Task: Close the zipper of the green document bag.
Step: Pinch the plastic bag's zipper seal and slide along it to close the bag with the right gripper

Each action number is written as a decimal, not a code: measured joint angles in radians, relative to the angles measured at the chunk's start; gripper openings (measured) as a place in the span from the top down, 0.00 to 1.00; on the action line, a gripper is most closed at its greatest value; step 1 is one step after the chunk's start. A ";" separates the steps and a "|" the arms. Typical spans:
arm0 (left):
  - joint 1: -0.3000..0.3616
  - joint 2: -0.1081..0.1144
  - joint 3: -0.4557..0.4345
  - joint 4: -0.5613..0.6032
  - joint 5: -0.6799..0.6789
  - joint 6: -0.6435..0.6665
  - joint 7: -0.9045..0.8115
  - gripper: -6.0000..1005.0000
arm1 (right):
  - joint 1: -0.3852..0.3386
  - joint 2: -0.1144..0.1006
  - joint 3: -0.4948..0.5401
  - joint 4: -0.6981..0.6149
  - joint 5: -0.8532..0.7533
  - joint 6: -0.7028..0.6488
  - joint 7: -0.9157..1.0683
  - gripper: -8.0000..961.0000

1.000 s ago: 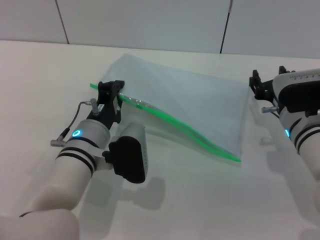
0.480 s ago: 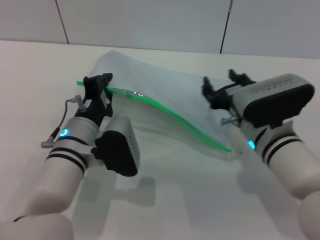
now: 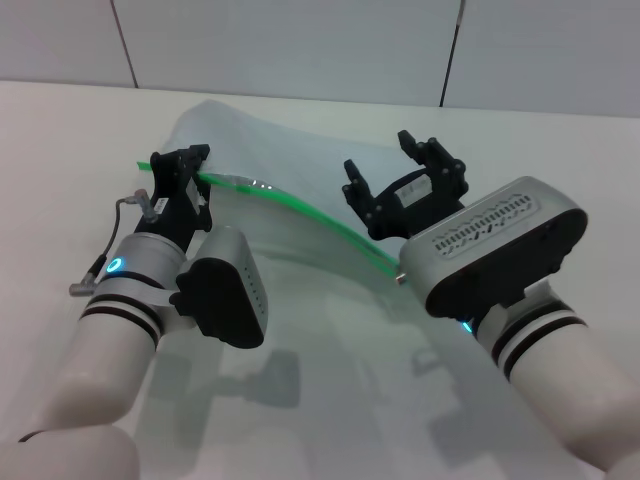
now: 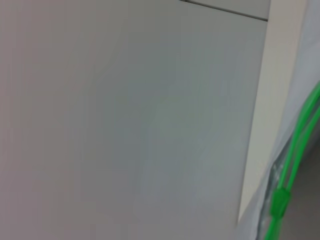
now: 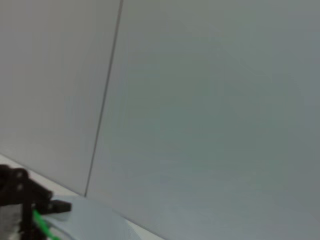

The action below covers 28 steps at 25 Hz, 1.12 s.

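My left claw (image 3: 183, 172) is clamped on the left end of the zipper (image 3: 300, 206), lifting that corner of the bag (image 3: 290, 160) off the tabletop (image 3: 60, 150). The bag lies across the middle of the tabletop, its green edge sagging toward me. My right claw (image 3: 405, 178) hangs above the bag's middle, just behind the zipper, fingers spread and holding nothing.

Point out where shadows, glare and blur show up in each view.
Head view: soft shadows fall on the table under both arms; a small glint sits on the zipper near the left pincer. Left wrist view: soft focus, mostly wall, zipper blurred. Right wrist view: soft too, mostly wall; only the far left pincer shows in a corner.
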 joint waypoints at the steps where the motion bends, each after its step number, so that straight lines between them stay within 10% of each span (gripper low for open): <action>1: -0.001 0.000 0.000 0.000 0.002 -0.003 -0.003 0.94 | 0.002 0.003 -0.002 -0.002 0.000 -0.003 -0.008 0.32; 28: -0.024 -0.001 0.008 0.000 0.128 -0.037 -0.020 0.94 | 0.058 0.017 -0.050 0.001 0.000 -0.056 -0.041 0.34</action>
